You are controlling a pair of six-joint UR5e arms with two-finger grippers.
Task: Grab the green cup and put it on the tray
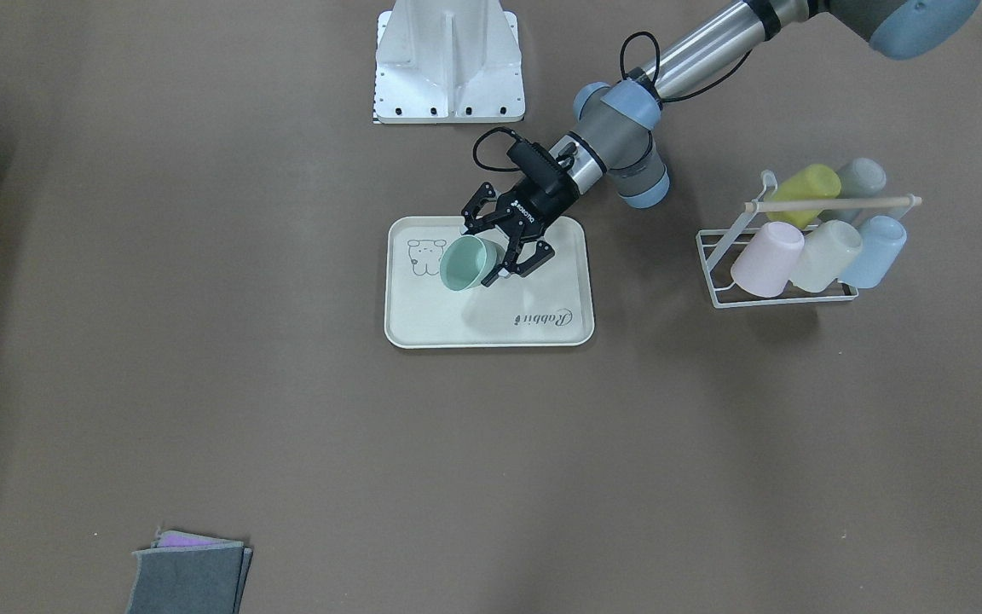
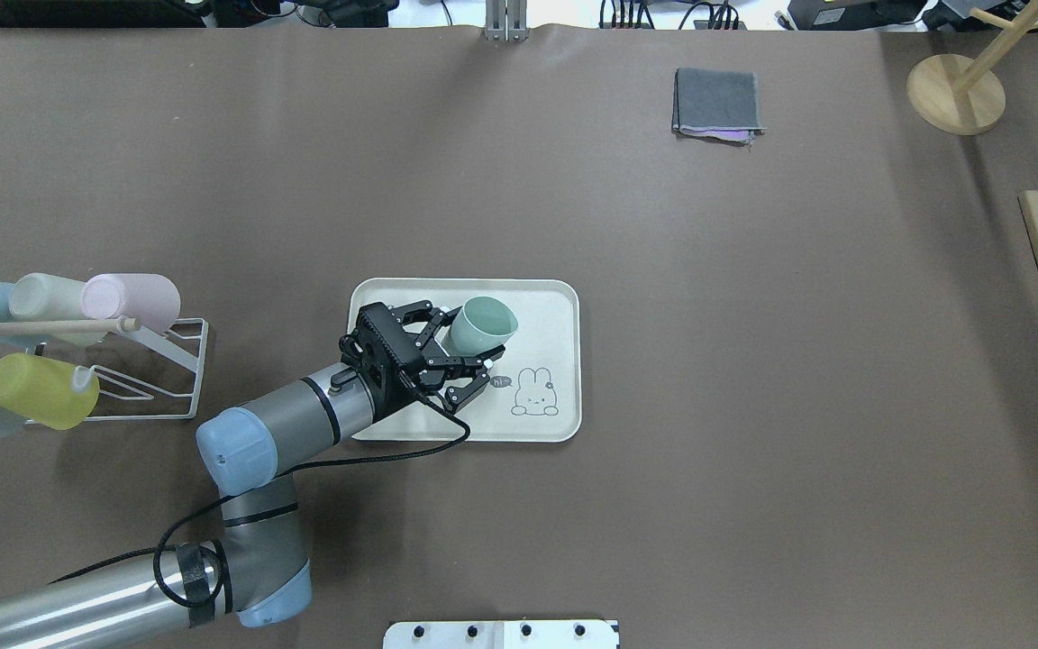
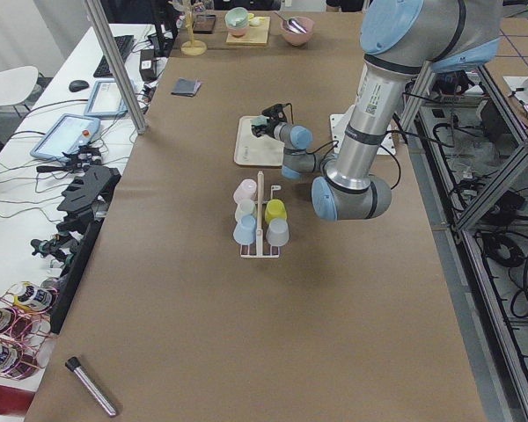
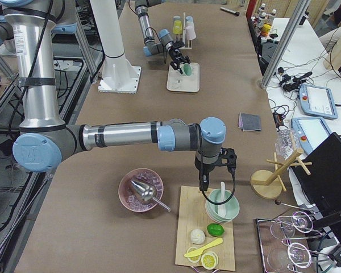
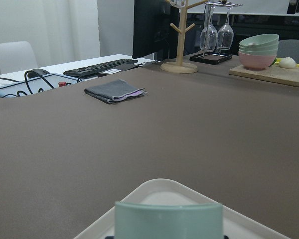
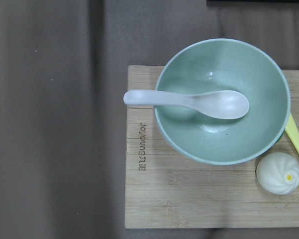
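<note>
We hold the green cup [image 2: 480, 326] in the left gripper [image 2: 468, 342], its fingers spread to cup width against the lower sides, over the tray [image 2: 555, 302], which lies mid-bench, nearer the robot's edge. The cup's long axis leans, with the mouth away from the wrist toward the operators' edge, so we judge it needs righting before release. The right gripper [image 4: 204, 185] hangs at the bench's right end; its fingers are wide open.

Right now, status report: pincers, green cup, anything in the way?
Left pincer shut on green cup, tilted over tray. Right pincer above green bowl, open. Nothing else on tray.
</note>
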